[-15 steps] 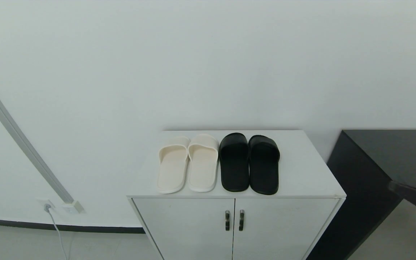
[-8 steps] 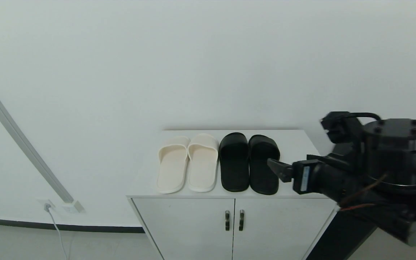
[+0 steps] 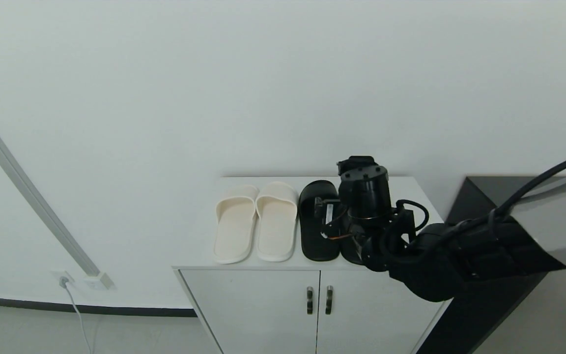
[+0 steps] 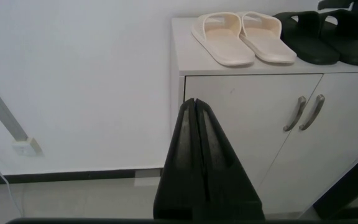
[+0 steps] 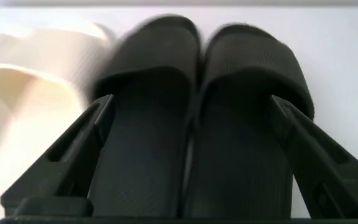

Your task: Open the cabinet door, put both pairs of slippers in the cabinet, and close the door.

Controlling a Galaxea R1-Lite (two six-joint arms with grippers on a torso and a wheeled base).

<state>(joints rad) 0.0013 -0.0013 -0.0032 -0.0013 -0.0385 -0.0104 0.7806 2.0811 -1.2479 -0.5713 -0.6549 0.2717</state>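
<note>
**Task items.** The cabinet (image 3: 253, 314) stands against a white wall (image 3: 283, 88). Both of its doors are closed: the left door (image 3: 263, 305) and the right door (image 3: 366, 314) meet at the centre. The two upright handles (image 3: 309, 300) sit side by side at that seam.

Both pairs of slippers lie on the cabinet top, toes toward the wall and heels near the front edge. From the robot's left, the row reads white slippers (image 3: 256, 223), then black slippers (image 3: 318, 231). The two pairs lie close beside each other. The right arm covers most of the right-hand black slipper in the head view.

**Right gripper.** The right gripper (image 5: 191, 109) is over the black slippers, pointing toward their toe ends. Its jaws are spread wide, with one finger at the outer side of each black slipper. It holds nothing. Contact with the slippers cannot be determined.

**Left gripper.** The left gripper (image 4: 195, 106) is low, in front of the cabinet's left front corner and clear of it. Its jaws are pressed together, with nothing between them.

**Surroundings.** A dark table (image 3: 484, 189) stands just beside the cabinet on the robot's right. A grey strip (image 3: 17, 177) runs diagonally down the wall to a socket (image 3: 64, 281) with a cable plugged in.
</note>
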